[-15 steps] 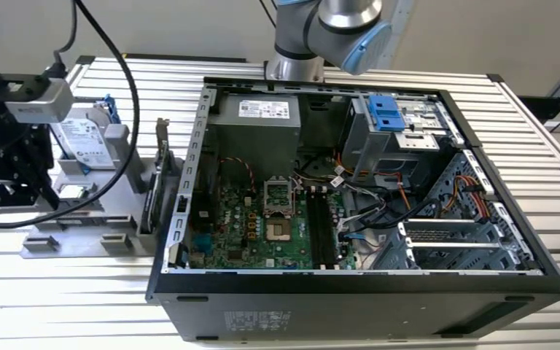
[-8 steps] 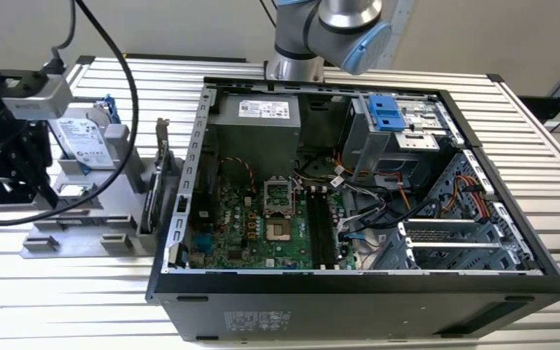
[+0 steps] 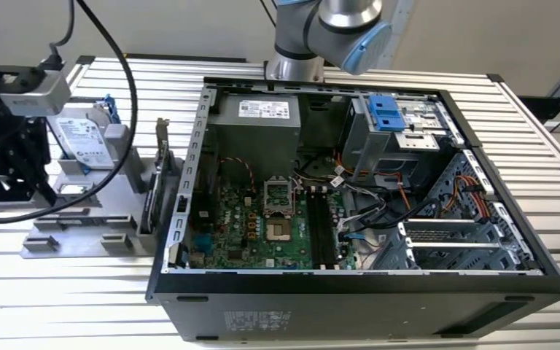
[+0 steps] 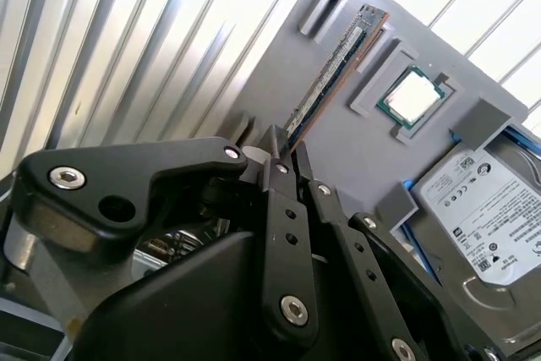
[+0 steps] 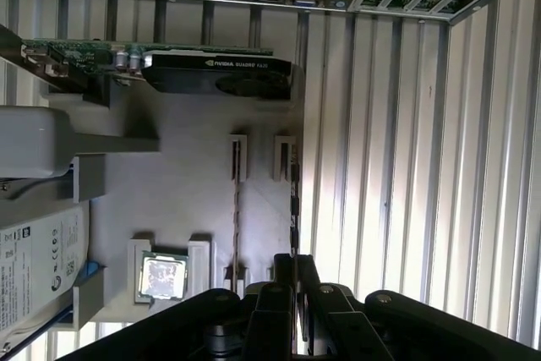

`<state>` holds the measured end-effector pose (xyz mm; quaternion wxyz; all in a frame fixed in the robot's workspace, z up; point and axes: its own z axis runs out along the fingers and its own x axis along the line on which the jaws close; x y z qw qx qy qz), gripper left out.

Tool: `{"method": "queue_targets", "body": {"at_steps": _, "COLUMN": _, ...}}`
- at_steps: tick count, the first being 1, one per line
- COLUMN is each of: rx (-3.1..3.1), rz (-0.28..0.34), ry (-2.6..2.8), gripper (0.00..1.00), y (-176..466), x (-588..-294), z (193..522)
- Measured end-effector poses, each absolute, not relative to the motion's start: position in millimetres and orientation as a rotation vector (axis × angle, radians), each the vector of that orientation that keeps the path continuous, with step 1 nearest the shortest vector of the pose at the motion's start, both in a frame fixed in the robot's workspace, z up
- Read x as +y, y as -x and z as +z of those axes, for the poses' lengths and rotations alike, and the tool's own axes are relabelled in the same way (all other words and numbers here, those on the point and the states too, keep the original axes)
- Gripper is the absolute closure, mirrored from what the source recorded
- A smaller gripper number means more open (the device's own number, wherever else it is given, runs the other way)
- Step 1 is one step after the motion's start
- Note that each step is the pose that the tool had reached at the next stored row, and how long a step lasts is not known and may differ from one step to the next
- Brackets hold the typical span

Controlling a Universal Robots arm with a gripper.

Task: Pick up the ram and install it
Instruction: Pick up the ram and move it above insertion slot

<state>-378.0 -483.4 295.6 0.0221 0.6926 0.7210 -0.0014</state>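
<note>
- The ribbed silver metal table (image 3: 56, 299) carries everything. It lies beneath the hand and runs well beyond it.
- The black steel computer case (image 3: 358, 310) lies on its side, well apart from the hand. Its panel is off, which we judge is so the green motherboard faces up. Its long black memory slots (image 3: 321, 226) look unfilled.
- The flat grey plastic fixture tray (image 4: 338, 158) sits directly under the hand. We take its raised blocks and grooves to be there to keep each part in a known spot.
- The black graphics card with a metal bracket (image 5: 215, 73) stands on edge at the tray's end farthest from the hand.
- The silver hard drive with a white label (image 4: 482, 217) rests in a blue-edged cradle off to one side of the hand.
- The black two-fingered gripper (image 4: 286, 148) hangs low over the tray with its jaws drawn almost together around the stick's near end. We judge this to be a pinch on its two flat faces.
- The long, thin, dark bluish ram (image 4: 334, 69) is held on its long edge above the tray's slotted blocks and runs straight away from the hand. It is lifted, not seated there. Being on edge leaves both faces open to a grasp.
- The small square silver processor (image 4: 412, 95) lies flat in a recess just beside the ram, near the hand but apart from it.
</note>
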Motion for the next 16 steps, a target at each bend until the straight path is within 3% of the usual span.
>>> {"method": "queue_targets", "body": {"at_steps": 16, "rx": 2.234, "rz": -0.004, "ry": -2.146, "gripper": 1.00, "y": 378.0, "x": -483.4, "z": 303.8}}
